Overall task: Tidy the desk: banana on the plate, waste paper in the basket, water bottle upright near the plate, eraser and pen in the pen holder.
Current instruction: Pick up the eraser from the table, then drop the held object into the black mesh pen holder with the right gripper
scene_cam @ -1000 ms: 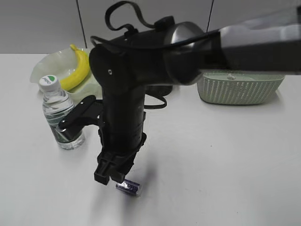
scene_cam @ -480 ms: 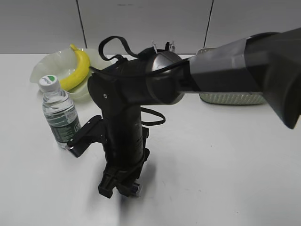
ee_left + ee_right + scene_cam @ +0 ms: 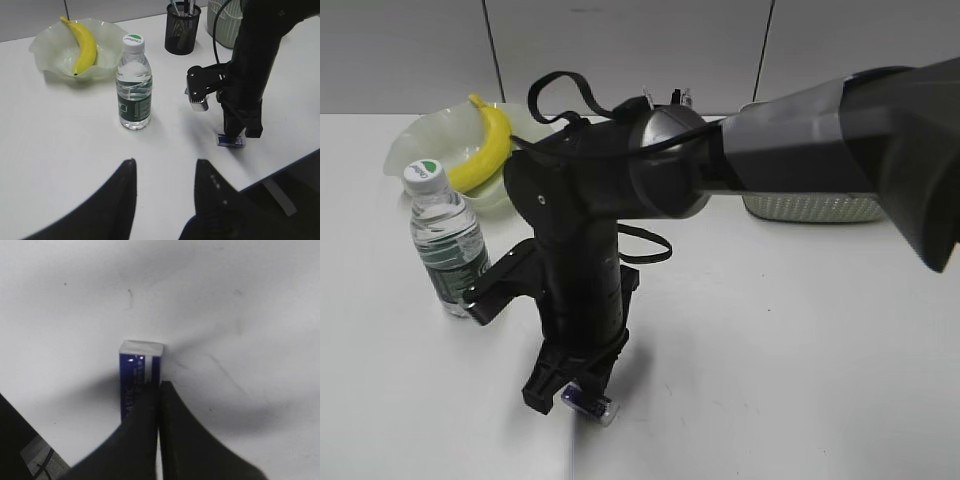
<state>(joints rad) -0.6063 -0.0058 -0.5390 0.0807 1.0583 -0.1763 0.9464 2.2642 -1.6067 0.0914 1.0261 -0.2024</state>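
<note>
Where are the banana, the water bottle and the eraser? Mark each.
banana point(image 3: 86, 46): left wrist view, mid-curve of its peel.
water bottle point(image 3: 134, 102): left wrist view, green label.
eraser point(image 3: 140, 372): right wrist view, blue sleeve.

Pale grey panelled wall point(image 3: 620, 50) with dark seams, possibly partitions, soft even light

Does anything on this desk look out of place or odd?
Only the eraser: it lies alone on the desk under the right tool, far from the pen holder. The bottle stands upright; the banana sits in its dish.
</note>
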